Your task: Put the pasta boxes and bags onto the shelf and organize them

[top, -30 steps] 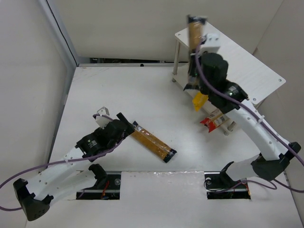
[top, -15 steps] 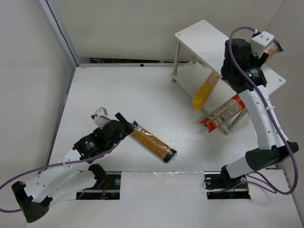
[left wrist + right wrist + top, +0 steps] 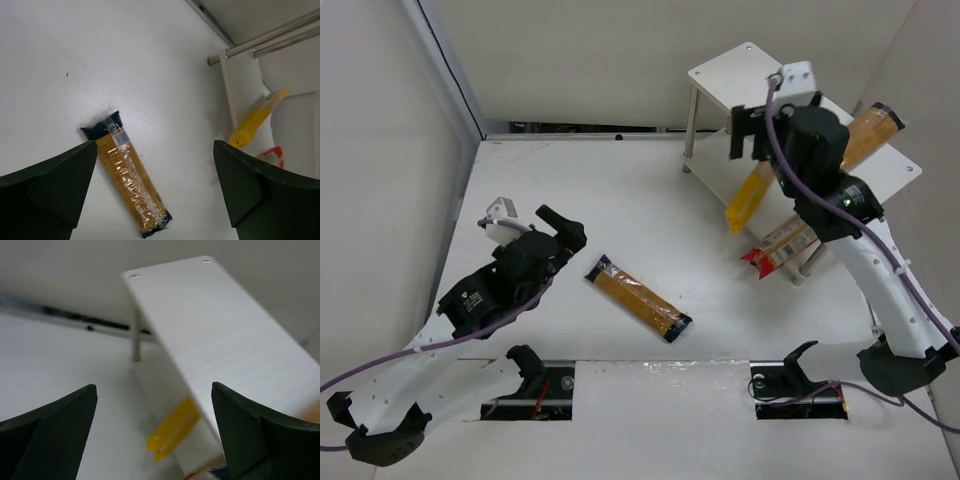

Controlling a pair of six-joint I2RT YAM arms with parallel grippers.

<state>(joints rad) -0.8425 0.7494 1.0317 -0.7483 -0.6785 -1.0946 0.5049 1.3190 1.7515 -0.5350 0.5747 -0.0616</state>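
Note:
The shelf (image 3: 738, 72) stands at the back right. An orange-brown pasta pack (image 3: 869, 130) lies on its top board near the right edge. A yellow pack (image 3: 748, 200) and a red pack (image 3: 782, 245) lie on the lower tier and stick out over the table. Another orange-brown pack (image 3: 638, 298) with black ends lies flat on the table. My right gripper (image 3: 748, 132) hovers open over the shelf's left part, holding nothing. My left gripper (image 3: 563, 225) is open, up and left of the table pack (image 3: 127, 177). The right wrist view shows the top board (image 3: 215, 325) and the yellow pack (image 3: 175, 435).
White walls close the table at the back and left, with a dark gap (image 3: 570, 128) along the back edge. The shelf's thin legs (image 3: 690, 125) stand at its left end. Both arm bases and their cables sit at the near edge.
My right gripper carried the orange-brown pack to the top board, let it go and opened, then swung back left. My left arm pulled away to the left from the table pack.

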